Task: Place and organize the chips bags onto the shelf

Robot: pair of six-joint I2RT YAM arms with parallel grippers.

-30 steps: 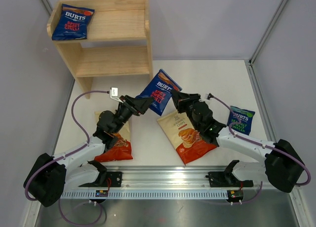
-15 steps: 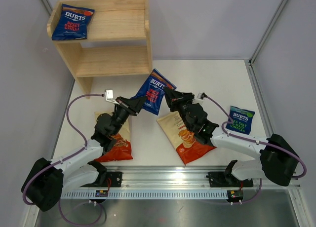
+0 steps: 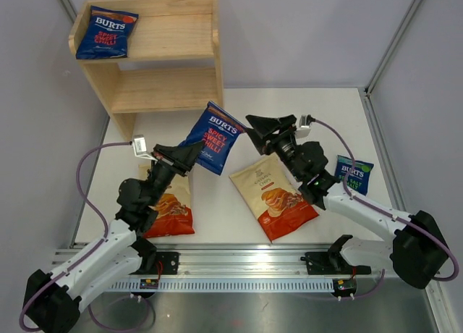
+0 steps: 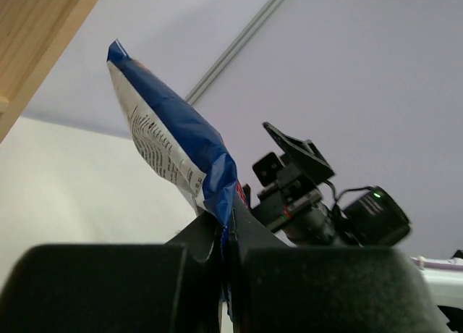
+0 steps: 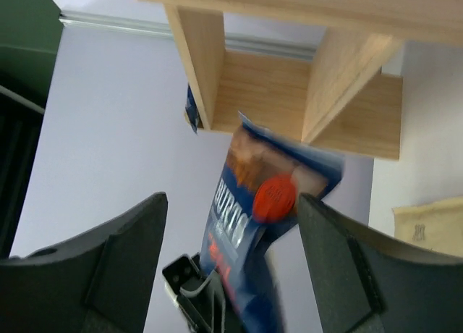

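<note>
Starting at the left, the shelf point(image 3: 166, 58) stands at the back of the surface point(image 3: 217, 203), with one blue BURTS bag point(image 3: 106, 31) lying at the left end of its top tier. In front of it a cream bag point(image 3: 173, 210) lies flat, partly under my left arm. My left end effector point(image 3: 194, 152) is clamped on the lower edge of a second blue bag point(image 3: 213, 139), held in the air in front of the shelf. The left wrist view shows the pinch on the foil. My right end effector point(image 3: 255, 127) faces that bag. The right wrist view shows its fingers point(image 5: 123, 268) standing wide apart on either side of the blurred bag. Further right another cream bag point(image 3: 273, 197) lies flat, and the green-topped blue bag point(image 3: 354, 175) lies beside my right arm.
</note>
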